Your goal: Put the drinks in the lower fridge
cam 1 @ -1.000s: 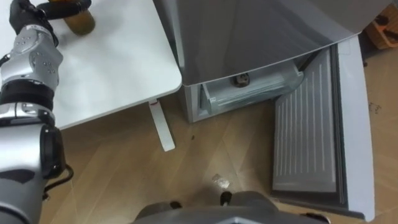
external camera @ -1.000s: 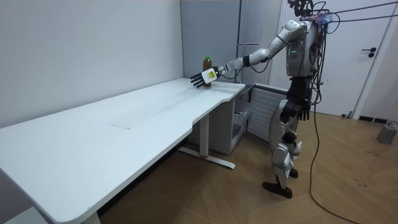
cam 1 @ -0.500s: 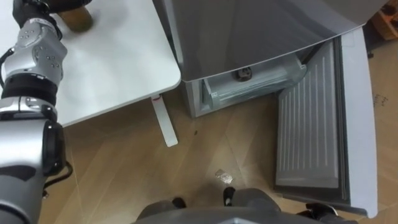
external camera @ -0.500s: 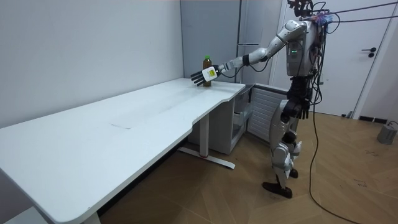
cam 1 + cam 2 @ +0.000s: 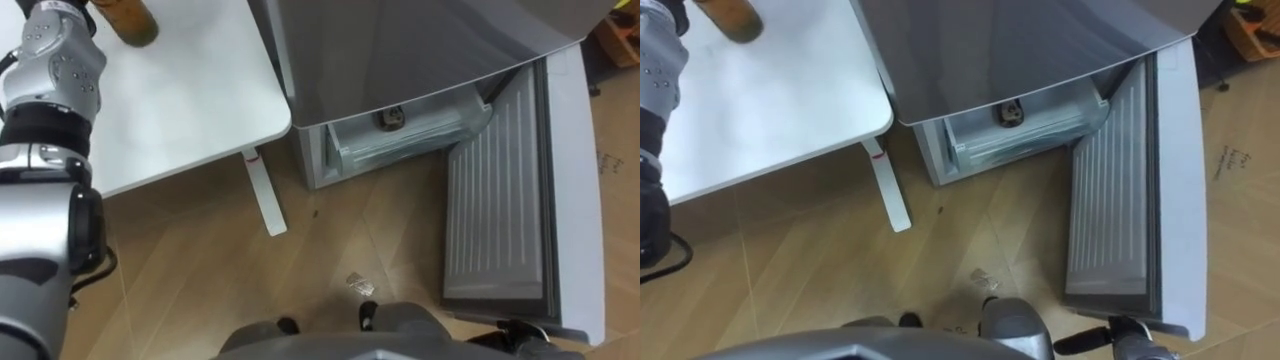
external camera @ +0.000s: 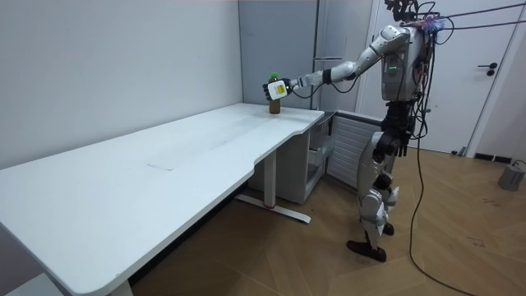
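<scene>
A brown drink bottle (image 5: 130,20) stands near the corner of the white table (image 5: 190,100). In the room view my left arm reaches out over the table, and my left hand (image 6: 277,86) is curling round the upper part of the bottle (image 6: 274,105), below its green cap. The bottle's base looks to be still on the tabletop. The lower fridge drawer (image 5: 410,140) is pulled out, with one dark bottle top (image 5: 388,121) showing inside. My right hand (image 6: 403,146) hangs by my hip.
I stand on the wood floor in front of the table's corner and the grey fridge (image 5: 420,50). The fridge's lower door (image 5: 500,210) lies swung open to my right. The table leg (image 5: 262,195) stands just left of the drawer. A small scrap (image 5: 357,285) lies on the floor.
My left hand has risen from beside the bottle's base, fingers spread, to its upper part and is closing on it. The bottle and the fridge have stayed put.
</scene>
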Controlling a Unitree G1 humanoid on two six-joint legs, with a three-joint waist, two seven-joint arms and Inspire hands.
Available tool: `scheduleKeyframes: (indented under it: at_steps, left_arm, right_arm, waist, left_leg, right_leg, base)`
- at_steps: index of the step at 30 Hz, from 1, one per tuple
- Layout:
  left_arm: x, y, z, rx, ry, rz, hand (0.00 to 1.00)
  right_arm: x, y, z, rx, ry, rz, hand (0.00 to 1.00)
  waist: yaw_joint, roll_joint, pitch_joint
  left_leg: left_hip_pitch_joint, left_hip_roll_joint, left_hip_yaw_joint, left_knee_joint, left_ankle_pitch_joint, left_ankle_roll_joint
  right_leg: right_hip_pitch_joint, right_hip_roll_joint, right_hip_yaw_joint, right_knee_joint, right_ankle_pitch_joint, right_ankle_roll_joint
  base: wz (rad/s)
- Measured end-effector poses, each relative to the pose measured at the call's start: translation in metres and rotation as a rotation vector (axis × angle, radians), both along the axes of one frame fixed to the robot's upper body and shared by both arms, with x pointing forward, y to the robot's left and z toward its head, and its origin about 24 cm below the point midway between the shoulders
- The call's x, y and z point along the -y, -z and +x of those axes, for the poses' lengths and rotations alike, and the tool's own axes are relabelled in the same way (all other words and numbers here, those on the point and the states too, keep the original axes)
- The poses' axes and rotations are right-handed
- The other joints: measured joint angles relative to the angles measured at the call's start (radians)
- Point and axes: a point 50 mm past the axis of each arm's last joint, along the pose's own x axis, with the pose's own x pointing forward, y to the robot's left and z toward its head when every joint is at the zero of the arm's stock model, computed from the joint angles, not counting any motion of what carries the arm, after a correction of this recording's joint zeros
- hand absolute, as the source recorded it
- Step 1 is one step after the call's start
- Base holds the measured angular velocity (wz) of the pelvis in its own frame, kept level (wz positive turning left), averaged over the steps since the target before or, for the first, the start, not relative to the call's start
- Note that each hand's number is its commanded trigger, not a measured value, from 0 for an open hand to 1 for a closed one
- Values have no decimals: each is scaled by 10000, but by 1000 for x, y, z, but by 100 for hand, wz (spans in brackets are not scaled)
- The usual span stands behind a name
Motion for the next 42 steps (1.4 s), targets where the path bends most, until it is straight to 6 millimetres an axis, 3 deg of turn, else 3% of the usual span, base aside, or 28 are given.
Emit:
scheduleKeyframes:
  at_steps: [6,22,27,30,34,38,42]
  left_arm:
    - [5,2,1,-36,447,79,100]
    - [9,1,3,129,909,-214,100]
    - [22,-20,6,984,1726,573,100]
    - [27,-18,-4,1363,2201,863,100]
    - [35,-9,-24,1596,2671,1465,100]
    - [44,3,-48,1620,3390,2055,100]
    - [49,16,-56,1386,3755,1956,100]
  right_arm:
    - [1,0,-1,123,131,32,0]
    - [-1,0,0,134,85,317,0]
    - [-1,0,-3,120,88,367,0]
    - [-1,1,-9,56,278,421,0]
    - [-1,1,-6,245,473,482,0]
    - [-5,1,-1,454,266,657,0]
    - [-9,0,11,767,-65,1007,0]
  waist:
    - [-11,-94,-19]
    - [16,-33,-24]
    - [155,123,-56]
    - [332,194,-101]
    - [384,189,-104]
    - [463,103,-104]
    - [660,-38,-104]
  left_leg:
    - [-37,-32,2,-8,20,20]
    - [97,-30,-20,-51,20,20]
    - [426,-84,-172,-267,73,40]
    - [823,-85,-156,-456,103,23]
    - [1178,-94,-242,-582,127,0]
    - [1468,-127,-430,-670,133,-9]
    - [1513,-138,-539,-659,157,-25]
  right_leg:
    - [-29,-34,-5,-8,-1,4]
    - [177,-45,-62,-105,6,7]
    - [576,-91,-234,-290,30,19]
    - [912,-90,-259,-400,31,21]
    - [1330,-92,-347,-568,31,21]
    - [1833,-102,-535,-887,22,27]
    - [1909,-100,-603,-881,16,22]
  base:
    - [0]
    - [0]
    - [8]
    - [-1]
    - [8]
    - [16]
    - [7]
